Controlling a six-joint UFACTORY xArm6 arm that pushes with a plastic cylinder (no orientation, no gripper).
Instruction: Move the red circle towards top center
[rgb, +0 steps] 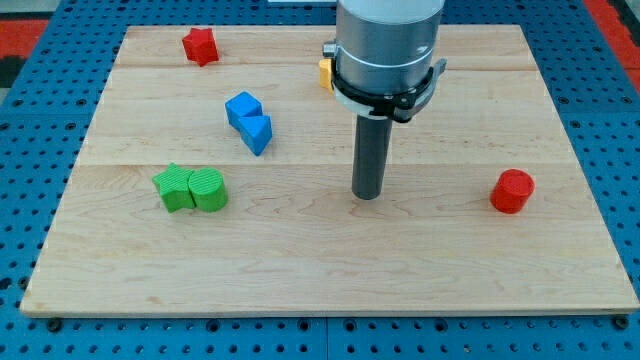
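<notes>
So my tip (368, 195) is moving over mid-board, touching nothing, and it's just a bare rod, no fingers to open or hold anything. The red circle (512, 191) sits well off to the view's right near the wooden board's (300, 270) edge. Two green blocks (191, 189) huddle left, blue ones (249, 121) above them, a red star-ish block (200, 46) top left, something yellow (325, 73) peeking behind the arm.

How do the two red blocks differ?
Shape: the red circle is a round cylinder; the red star has points. Place: the circle sits at the view's right, mid-height; the star lies near the top left corner. My tip is level with the circle, to its left with bare board between; the star is far up-left of it. Both are red, alone, touching nothing.
</notes>
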